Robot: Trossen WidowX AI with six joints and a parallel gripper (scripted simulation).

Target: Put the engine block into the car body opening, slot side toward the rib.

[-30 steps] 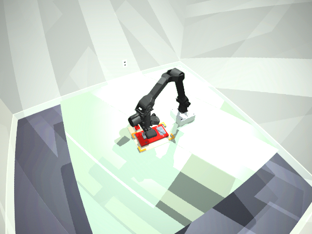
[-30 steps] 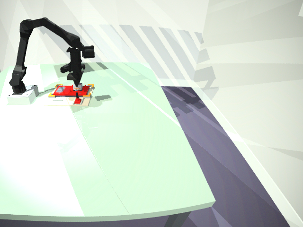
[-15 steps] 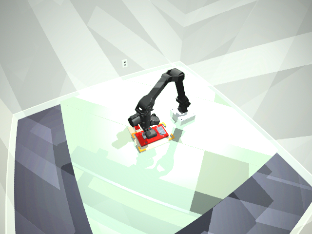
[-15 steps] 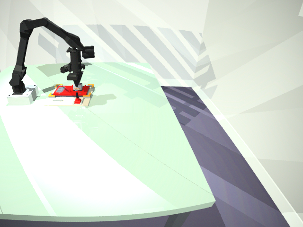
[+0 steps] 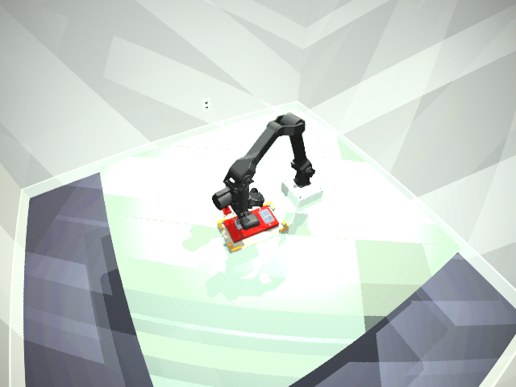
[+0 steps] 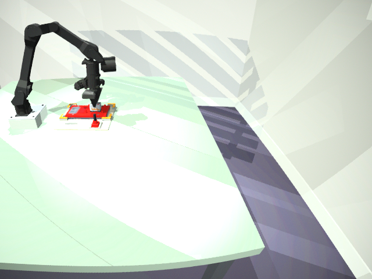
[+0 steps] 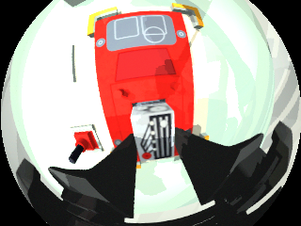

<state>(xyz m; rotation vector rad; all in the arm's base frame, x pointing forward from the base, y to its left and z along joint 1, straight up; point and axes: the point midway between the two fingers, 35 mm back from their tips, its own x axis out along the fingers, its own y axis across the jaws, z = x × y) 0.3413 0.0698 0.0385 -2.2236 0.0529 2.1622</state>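
Note:
The grey and white engine block (image 6: 95, 107) (image 7: 161, 126) is at the end of the red car body (image 5: 267, 225) (image 6: 81, 112) (image 7: 145, 61) away from the arm's base. My gripper (image 6: 95, 105) (image 7: 153, 135) points down and is shut on the block, one finger on each side. In the wrist view the block's striped top faces the camera. It stands above the red surface, and its lower part and the opening under it are hidden. I cannot tell how deep it sits. The rib cannot be made out.
Yellow corner brackets (image 5: 235, 247) (image 6: 113, 104) (image 7: 189, 13) surround the car body on a pale board. A red piece with a black upright handle (image 6: 95, 122) (image 7: 84, 142) stands beside the car body, close to the gripper. The arm's white base (image 5: 301, 194) (image 6: 25, 120) is near the car's other end.

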